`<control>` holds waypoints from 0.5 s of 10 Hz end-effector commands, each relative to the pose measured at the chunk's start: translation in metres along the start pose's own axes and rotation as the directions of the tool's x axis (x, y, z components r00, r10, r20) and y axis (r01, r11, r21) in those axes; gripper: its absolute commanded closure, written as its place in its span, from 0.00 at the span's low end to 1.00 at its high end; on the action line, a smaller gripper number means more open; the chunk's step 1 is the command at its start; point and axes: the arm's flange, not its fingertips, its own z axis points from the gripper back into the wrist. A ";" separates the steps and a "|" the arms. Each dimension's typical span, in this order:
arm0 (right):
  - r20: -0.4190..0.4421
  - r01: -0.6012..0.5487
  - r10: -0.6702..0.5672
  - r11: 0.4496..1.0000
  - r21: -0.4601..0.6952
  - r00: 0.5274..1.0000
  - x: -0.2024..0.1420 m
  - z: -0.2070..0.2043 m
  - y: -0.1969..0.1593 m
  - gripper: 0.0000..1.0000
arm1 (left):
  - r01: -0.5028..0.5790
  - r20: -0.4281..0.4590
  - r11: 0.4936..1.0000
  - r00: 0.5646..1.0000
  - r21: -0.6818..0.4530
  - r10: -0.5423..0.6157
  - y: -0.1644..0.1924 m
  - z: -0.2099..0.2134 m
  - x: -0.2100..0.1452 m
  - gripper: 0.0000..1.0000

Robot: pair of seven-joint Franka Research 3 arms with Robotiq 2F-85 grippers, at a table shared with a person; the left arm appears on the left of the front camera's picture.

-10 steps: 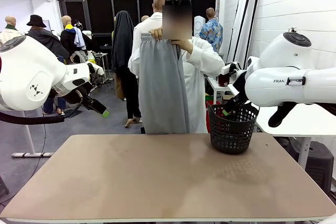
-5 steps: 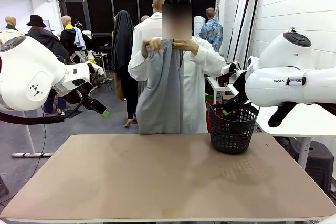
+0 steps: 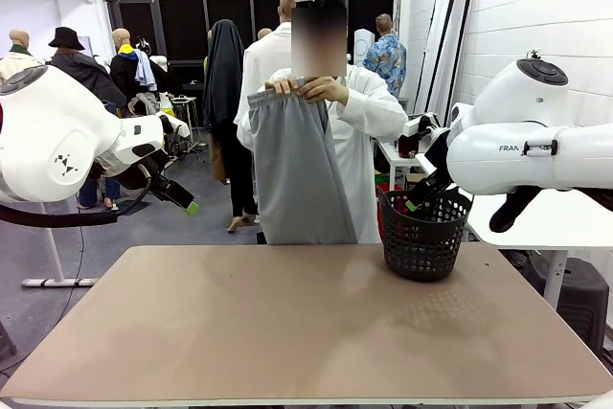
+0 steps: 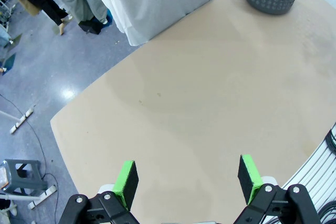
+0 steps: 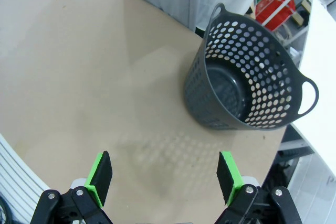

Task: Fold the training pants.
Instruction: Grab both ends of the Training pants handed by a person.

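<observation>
While one pair of grey training pants point(image 3: 297, 170) hangs beyond the worktop point(image 3: 287, 332), held up by the waistband by the person point(image 3: 369, 112) in a white coat, its lower end is cut off behind the far edge. Whether its legs overlap is hard to tell. One black basket point(image 3: 423, 235) stands near the far right corner. Of the robot's two, the left hand point(image 4: 186, 174) and right hand point(image 5: 164, 174) hover over bare worktop, fingers spread, holding nothing. Dressed mannequins stand farther back.
</observation>
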 end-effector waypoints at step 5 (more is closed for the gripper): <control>0.000 0.000 0.000 1.000 0.001 1.000 0.000 0.000 0.000 0.00 | 0.000 0.000 1.000 1.000 -0.003 0.000 0.000 -0.001 0.000 0.00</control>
